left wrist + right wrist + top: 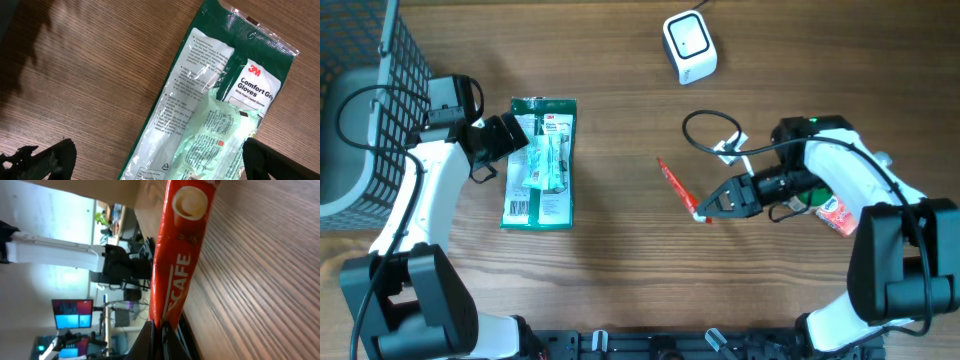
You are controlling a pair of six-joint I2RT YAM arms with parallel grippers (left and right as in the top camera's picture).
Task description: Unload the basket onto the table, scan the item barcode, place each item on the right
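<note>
Setting: Wood-grain desk (620,270) seen from above, with a white box-shaped barcode scanner (689,45) at its far edge and a grey wire basket (380,60) at the left.
Right hand: The right hand (705,212) is pinched tight on one end of a slim red foil coffee-stick sachet (675,184).
Where the item is: Right of mid-desk, nearer than the scanner and well apart from it. It lies slanted, free end pointing up and left. Whether it touches the wood cannot be told.
How it looks: Glossy red, with white lettering ending "CAFE" and a cup pictured near the free end. No barcode shows on the face in view.
Left hand: The left hand (506,142) has its fingers spread wide above a flat green-and-white pack of gloves (542,160), gripping nothing.
Step in hand: Probably presenting the sachet to the scanner. Done well, the grip stays at the very end so no code is covered. The stick should turn until its barcode side faces the scanner window, then be held flat and steady, as thin foil can bend and glare.
</note>
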